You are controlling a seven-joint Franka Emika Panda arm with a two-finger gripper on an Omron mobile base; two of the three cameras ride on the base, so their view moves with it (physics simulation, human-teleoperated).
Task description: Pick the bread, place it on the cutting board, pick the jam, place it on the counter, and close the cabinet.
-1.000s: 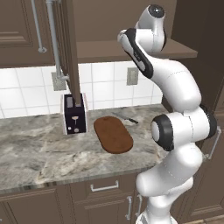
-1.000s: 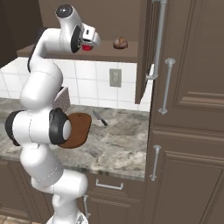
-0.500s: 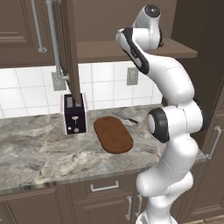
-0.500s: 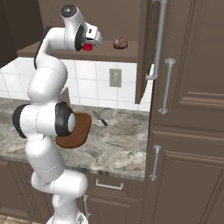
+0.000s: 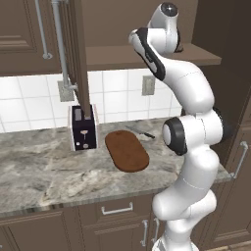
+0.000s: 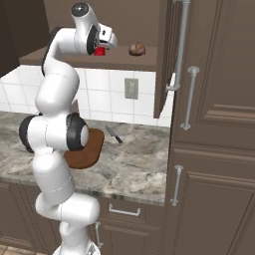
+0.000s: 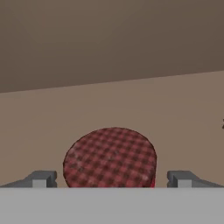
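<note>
Gripper (image 7: 112, 178) wide open, jaws either side of the jam (image 7: 110, 158) on the cabinet (image 6: 99, 59) shelf

I'd push in a bit further so the fingers sit level on the jar's sides, then squeeze evenly. Jar looks upright, plaid lid facing the camera, so no real long axis. Bread (image 6: 137, 49) sits on the shelf, well apart.

Kitchen — toaster (image 5: 84, 128), tiled backsplash (image 5: 29, 103)
</note>
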